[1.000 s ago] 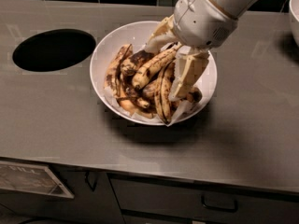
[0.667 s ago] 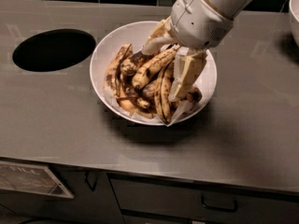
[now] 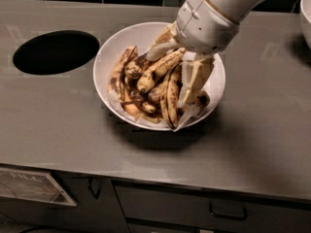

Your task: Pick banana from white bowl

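The white bowl (image 3: 116, 42) sits in the middle of the grey counter, lined with crumpled white paper and holding a pile of overripe, brown-streaked bananas. The banana (image 3: 169, 101), long, slim and curved, lies in the right half of the pile and runs toward the bowl's near rim. My gripper (image 3: 172, 74) reaches down into the bowl from the upper right, low among the bananas and right over the banana's upper end. A stubbier spotted banana (image 3: 154, 71) crosses just under the white wrist. The wrist hides the far-right part of the pile.
A round black opening (image 3: 56, 51) is cut into the counter left of the bowl. The rim of another white vessel (image 3: 306, 13) shows at the right edge. Dark tiles run along the back. Drawers with handles (image 3: 227, 211) sit below the counter front.
The arm has shifted very slightly left over the bowl. The bananas and the bowl have not moved.
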`<state>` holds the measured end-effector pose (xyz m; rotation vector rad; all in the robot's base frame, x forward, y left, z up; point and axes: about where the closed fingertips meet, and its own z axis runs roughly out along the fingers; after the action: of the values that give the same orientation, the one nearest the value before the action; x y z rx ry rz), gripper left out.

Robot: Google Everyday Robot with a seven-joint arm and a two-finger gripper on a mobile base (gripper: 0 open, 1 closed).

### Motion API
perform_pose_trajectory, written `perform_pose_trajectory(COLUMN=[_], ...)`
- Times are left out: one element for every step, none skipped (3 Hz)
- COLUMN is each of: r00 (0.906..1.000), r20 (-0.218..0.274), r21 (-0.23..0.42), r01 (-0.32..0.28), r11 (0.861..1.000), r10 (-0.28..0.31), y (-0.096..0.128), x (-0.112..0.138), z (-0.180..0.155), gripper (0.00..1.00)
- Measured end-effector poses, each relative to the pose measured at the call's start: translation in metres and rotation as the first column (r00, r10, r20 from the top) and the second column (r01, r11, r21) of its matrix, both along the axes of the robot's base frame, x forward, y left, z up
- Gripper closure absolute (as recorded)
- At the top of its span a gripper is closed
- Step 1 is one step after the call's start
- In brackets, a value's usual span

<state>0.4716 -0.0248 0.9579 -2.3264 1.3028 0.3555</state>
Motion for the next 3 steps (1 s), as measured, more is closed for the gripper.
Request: perform_pose_trajectory(r00=[1.0, 1.0, 0.9999], r20=[-0.002, -0.009, -0.015], r21=[0.0, 0.0, 0.0], r01=[0.001, 0.002, 0.002], r11=[1.0, 1.0, 1.0], r10=[-0.001, -0.002, -0.002], y=[-0.0016, -0.0041, -0.0048], x=[0.0015, 0.0035, 0.0052], z=[-0.002, -0.0062, -0.0105], gripper=[0.24, 0.23, 0.24])
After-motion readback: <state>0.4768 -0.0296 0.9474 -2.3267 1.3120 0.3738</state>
